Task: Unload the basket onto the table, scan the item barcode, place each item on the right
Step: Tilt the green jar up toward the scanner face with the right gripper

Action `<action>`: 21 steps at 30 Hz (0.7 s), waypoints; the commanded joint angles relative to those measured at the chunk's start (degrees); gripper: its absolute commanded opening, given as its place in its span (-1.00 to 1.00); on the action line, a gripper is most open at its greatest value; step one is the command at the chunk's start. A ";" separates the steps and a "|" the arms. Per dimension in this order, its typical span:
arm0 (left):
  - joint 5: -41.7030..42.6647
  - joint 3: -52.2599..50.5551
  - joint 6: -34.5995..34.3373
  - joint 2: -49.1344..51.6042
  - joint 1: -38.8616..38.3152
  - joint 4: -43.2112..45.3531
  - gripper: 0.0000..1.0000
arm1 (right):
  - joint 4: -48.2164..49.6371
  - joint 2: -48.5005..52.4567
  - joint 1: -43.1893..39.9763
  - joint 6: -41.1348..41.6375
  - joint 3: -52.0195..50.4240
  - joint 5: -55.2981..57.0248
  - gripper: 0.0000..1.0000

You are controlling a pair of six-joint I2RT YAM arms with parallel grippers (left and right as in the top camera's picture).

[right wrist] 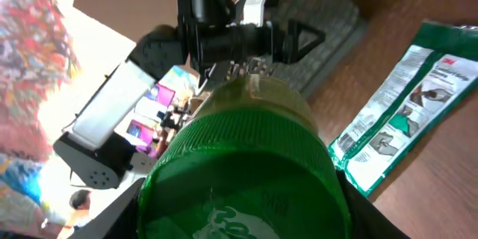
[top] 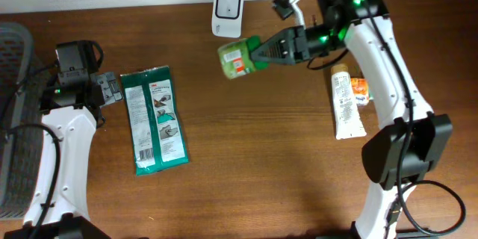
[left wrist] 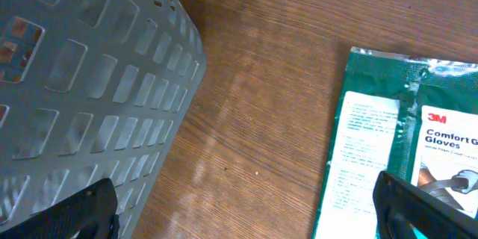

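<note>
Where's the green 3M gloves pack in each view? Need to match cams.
Overhead: gloves pack left of centre, lying flat.
Left wrist: right edge, partly cut off.
Right wrist: right side, running diagonally.
Shared landmark: grey basket, in all three.

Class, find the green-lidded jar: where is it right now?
Overhead view, top centre: the green-lidded jar is gripped in the right end effector, close to the white scanner.
</note>
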 commanded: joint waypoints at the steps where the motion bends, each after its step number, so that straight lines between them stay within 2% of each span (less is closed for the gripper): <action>1: -0.79 0.46 0.50 -0.24 0.20 -0.02 0.99 | 0.07 -2.69 0.13 -0.22 1.49 -2.51 -0.12; 4: -0.79 0.46 0.50 -0.24 0.20 -0.02 0.98 | 3.21 -2.69 2.45 -0.17 1.49 9.11 -0.12; 7: -0.79 0.46 0.50 -0.24 0.20 -0.02 0.99 | 9.73 -2.49 8.15 -0.07 1.49 34.69 -0.12; 11: -0.79 0.46 0.52 -0.24 0.20 -0.02 0.98 | 20.04 0.31 15.93 7.93 1.42 70.97 -0.12; 13: -0.79 0.46 0.50 -0.24 0.20 -0.02 0.99 | 25.62 2.64 18.45 8.00 1.42 82.64 -0.13; 16: -0.79 0.46 0.50 -0.24 0.20 -0.02 0.98 | 35.15 6.38 19.89 2.95 1.42 92.72 -0.12; 21: -0.79 0.46 0.52 -0.24 0.20 -0.02 0.99 | 51.21 11.56 19.34 -14.03 1.42 96.30 -0.08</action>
